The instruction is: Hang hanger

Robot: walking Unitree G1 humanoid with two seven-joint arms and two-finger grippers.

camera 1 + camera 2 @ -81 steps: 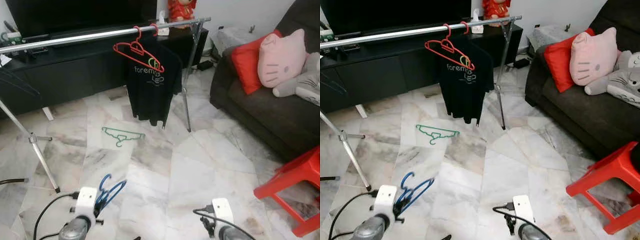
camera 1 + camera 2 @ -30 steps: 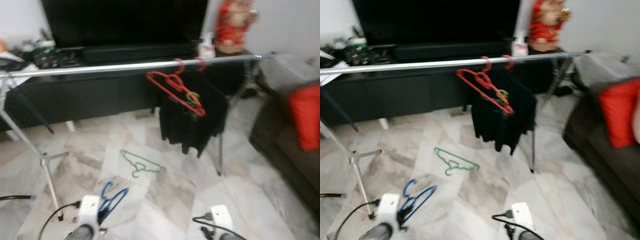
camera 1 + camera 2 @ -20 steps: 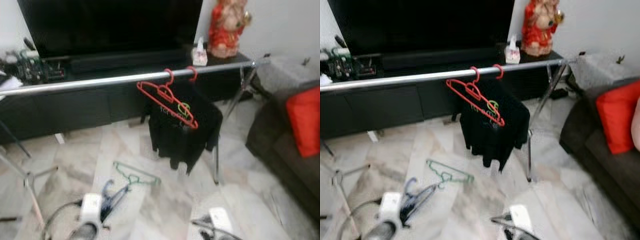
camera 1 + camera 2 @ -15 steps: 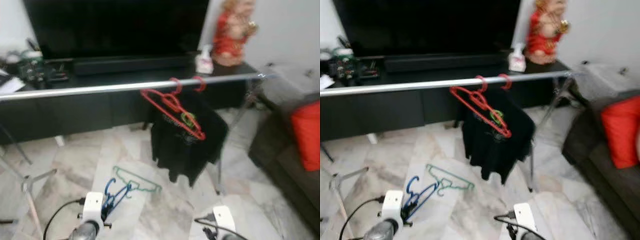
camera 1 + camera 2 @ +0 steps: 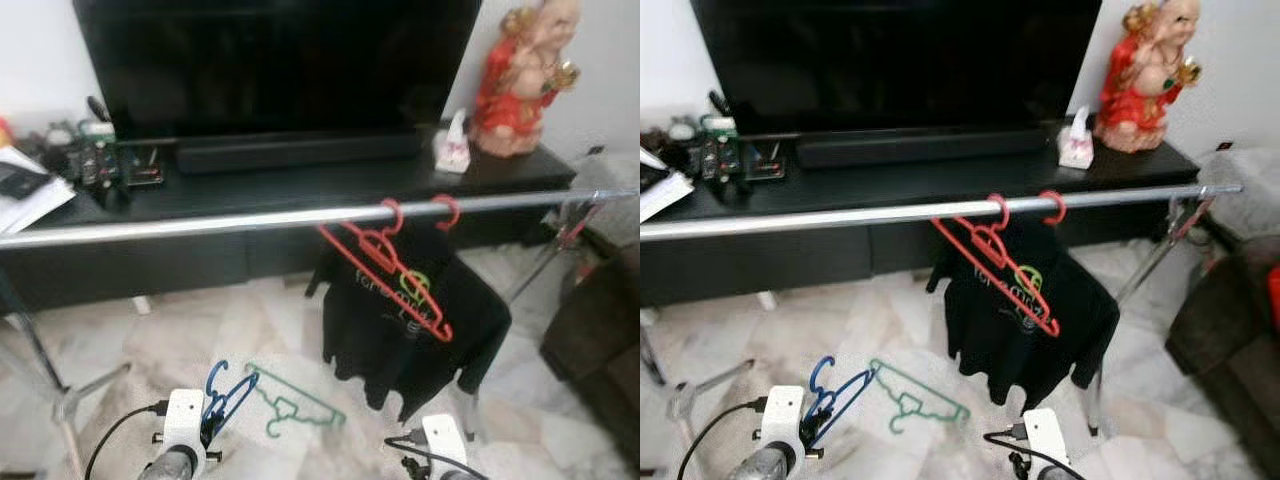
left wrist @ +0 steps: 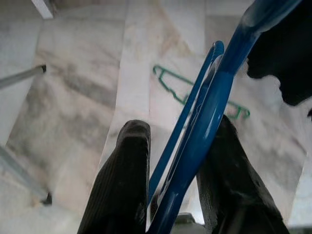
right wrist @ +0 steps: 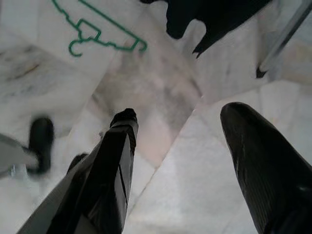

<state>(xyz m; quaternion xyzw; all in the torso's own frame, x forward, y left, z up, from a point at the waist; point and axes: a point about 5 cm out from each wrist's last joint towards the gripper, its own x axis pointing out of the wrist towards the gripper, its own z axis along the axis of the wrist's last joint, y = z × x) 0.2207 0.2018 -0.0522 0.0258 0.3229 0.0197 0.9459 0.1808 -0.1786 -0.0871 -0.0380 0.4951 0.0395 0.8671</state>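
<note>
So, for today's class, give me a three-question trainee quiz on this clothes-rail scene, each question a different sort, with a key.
1. True or false: the left gripper is shut on the blue hanger.
2. What lies on the floor beneath the rail?
A. a green hanger
B. a red cushion
C. a folded towel
3. Fill in: the black T-shirt hangs from the rail on a ____ hanger.

Key
1. True; its fingers close on the hanger's bars.
2. A; the green hanger lies flat on the marble.
3. Red; a second, bare red hanger hangs beside it.
</note>
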